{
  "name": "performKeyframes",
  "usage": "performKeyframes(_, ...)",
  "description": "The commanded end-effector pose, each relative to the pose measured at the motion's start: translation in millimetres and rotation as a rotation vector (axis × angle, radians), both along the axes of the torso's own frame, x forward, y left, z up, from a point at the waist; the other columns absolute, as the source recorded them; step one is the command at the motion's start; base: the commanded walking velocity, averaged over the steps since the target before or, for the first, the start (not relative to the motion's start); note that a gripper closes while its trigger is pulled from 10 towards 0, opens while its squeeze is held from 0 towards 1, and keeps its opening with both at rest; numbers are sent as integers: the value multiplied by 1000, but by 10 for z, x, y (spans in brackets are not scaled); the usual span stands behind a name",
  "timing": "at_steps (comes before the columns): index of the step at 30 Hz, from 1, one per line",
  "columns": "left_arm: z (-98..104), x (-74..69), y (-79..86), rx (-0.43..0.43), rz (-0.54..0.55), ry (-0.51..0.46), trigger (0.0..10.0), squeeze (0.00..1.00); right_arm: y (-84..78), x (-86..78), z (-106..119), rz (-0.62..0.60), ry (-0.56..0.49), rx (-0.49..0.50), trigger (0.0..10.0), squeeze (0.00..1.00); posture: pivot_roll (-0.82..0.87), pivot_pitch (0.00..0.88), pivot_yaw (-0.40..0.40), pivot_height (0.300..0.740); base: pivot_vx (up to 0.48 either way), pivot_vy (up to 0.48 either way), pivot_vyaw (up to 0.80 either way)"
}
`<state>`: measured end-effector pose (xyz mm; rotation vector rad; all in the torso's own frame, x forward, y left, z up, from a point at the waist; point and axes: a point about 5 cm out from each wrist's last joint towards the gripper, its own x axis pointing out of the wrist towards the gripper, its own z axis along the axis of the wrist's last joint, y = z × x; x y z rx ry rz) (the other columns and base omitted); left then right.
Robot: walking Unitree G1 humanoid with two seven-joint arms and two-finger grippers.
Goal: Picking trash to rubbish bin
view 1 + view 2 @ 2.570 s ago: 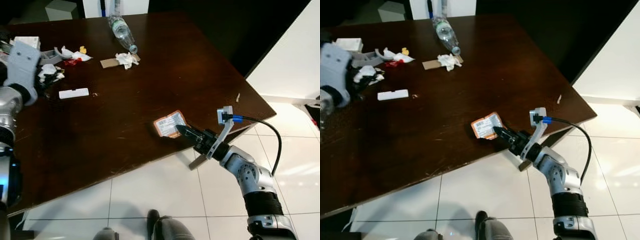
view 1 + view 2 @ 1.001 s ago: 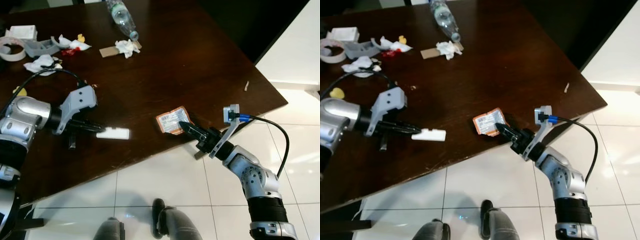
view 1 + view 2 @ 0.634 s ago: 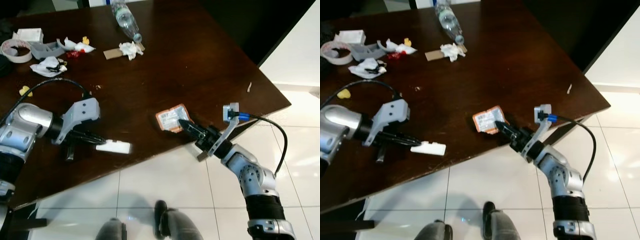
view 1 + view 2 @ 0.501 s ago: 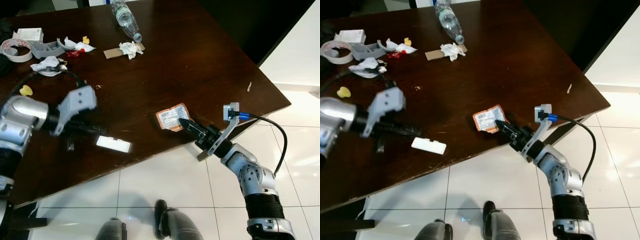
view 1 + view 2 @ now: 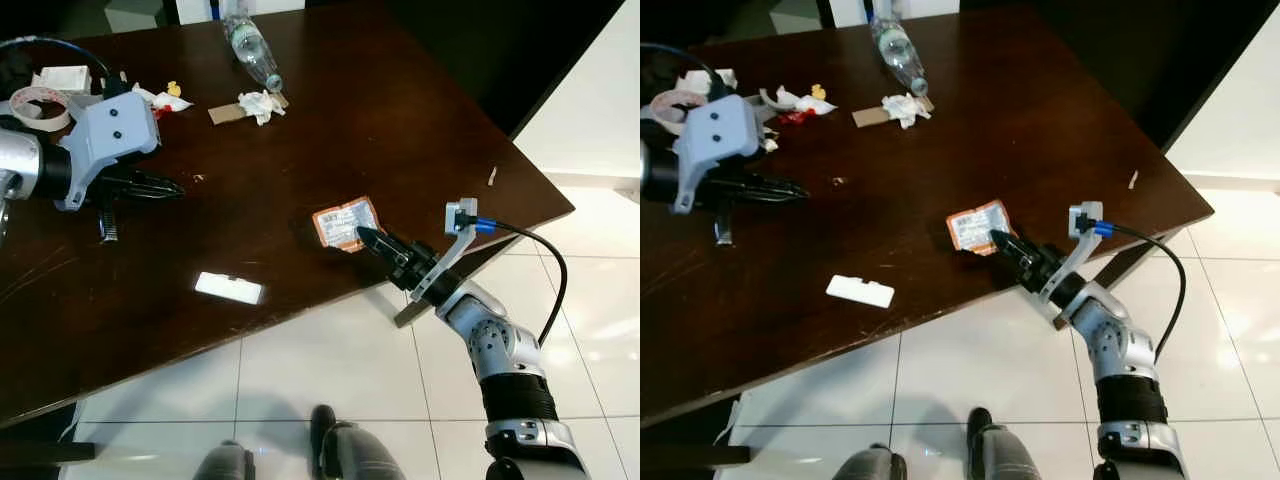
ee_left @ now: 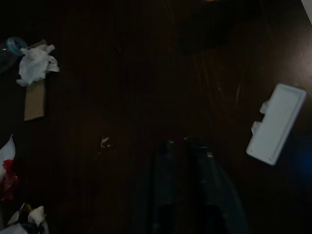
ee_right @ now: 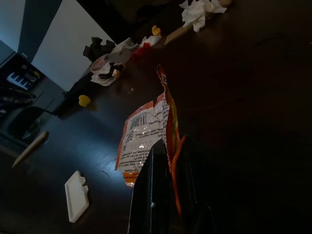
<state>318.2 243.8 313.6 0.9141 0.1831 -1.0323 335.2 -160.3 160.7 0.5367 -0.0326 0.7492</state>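
While the right gripper (image 5: 363, 236) pinches one edge of the orange snack wrapper (image 5: 345, 222) near the front rim of the dark wooden table (image 5: 380, 120), the left gripper (image 5: 172, 187) hovers over the tabletop with its fingers slightly apart and empty. A white plastic piece (image 5: 229, 288) lies flat by the near edge, well apart from both. Crumpled tissues (image 5: 257, 103), cardboard and a clear bottle (image 5: 248, 50) lie at the far side.

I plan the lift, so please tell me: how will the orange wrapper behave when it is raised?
The orange wrapper looks thin and creased, so probably floppy and very light. The right gripper pinches only its edge, so it may droop or slip.
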Motion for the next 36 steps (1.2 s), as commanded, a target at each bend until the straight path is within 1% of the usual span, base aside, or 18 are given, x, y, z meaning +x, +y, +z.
performKeyframes(1, -116, 21, -109, 67, -49, 25, 10000, 1000, -3, 8, -37, -7, 3, 10, 10000, 0, 103, 167, -14, 740, 0, 0, 0)
performKeyframes(2, -116, 21, -109, 67, -49, 25, 10000, 1000, -3, 8, -37, -7, 3, 10, 10000, 0, 103, 167, -14, 740, 0, 0, 0)
performKeyframes(4, -312, 57, -230, 130, -107, 104, 10000, 1000, 17, 31, -49, -6, 5, 8, 10000, 0, 106, 159, -14, 740, 0, 0, 0)
performKeyframes(8, -411, 73, -314, 154, -147, 147, 10000, 1000, 24, 42, -59, -4, 6, 6, 10000, 0, 106, 158, -15, 740, 0, 0, 0)
performKeyframes(9, -462, 82, -370, 172, -172, 153, 10000, 1000, 31, 44, -67, -2, 6, 4, 10000, 0, 106, 158, -16, 740, 0, 0, 0)
performKeyframes(10, -515, 95, -426, 203, -194, 150, 10000, 1000, 45, 46, -75, 2, 8, 3, 10000, 0, 106, 156, -18, 740, 0, 0, 0)
performKeyframes(11, -515, 95, -426, 203, -194, 150, 10000, 1000, 45, 46, -75, 2, 8, 3, 10000, 0, 106, 156, -18, 740, 0, 0, 0)
performKeyframes(12, -586, 129, -533, 254, -226, 122, 10000, 1000, 80, 45, -94, 14, 13, -1, 10000, 0, 106, 155, -21, 740, 0, 0, 0)
performKeyframes(13, -586, 129, -533, 254, -226, 122, 10000, 1000, 80, 45, -94, 14, 13, -1, 10000, 0, 106, 155, -21, 740, 0, 0, 0)
performKeyframes(17, -623, 157, -604, 317, -245, 80, 10000, 1000, 111, 45, -105, 24, 14, -2, 10000, 0, 105, 152, -24, 740, 0, 0, 0)
performKeyframes(19, -664, 156, -661, 432, -276, 49, 10000, 1000, 137, 47, -112, 33, 14, -5, 10000, 0, 107, 150, -25, 740, 0, 0, 0)
performKeyframes(20, -664, 156, -661, 432, -276, 49, 10000, 1000, 137, 47, -112, 33, 14, -5, 10000, 0, 107, 150, -25, 740, 0, 0, 0)
performKeyframes(22, -693, 136, -716, 520, -316, 37, 10000, 1000, 146, 51, -126, 32, 15, -9, 10000, 0, 110, 147, -26, 740, 0, 0, 0)
performKeyframes(24, -702, 123, -783, 541, -351, 30, 10000, 1000, 145, 54, -137, 31, 17, -9, 10000, 0, 108, 144, -28, 740, 0, 0, 0)
performKeyframes(28, -709, 120, -820, 553, -367, 24, 10000, 1000, 145, 54, -141, 31, 18, -10, 10000, 0, 107, 144, -28, 740, 0, 0, 0)
performKeyframes(29, -765, 148, -876, 601, -389, 15, 10000, 1000, 143, 59, -146, 32, 21, -14, 10000, 0, 106, 141, -30, 740, 0, 0, 0)
performKeyframes(30, -783, 158, -886, 617, -393, 12, 10000, 1000, 142, 61, -147, 32, 21, -15, 10000, 0, 106, 141, -30, 740, 0, 0, 0)
performKeyframes(36, -914, 218, -928, 648, -393, 10, 10000, 1000, 133, 76, -154, 14, 25, -27, 10000, 0, 98, 135, -30, 740, 0, 0, 0)
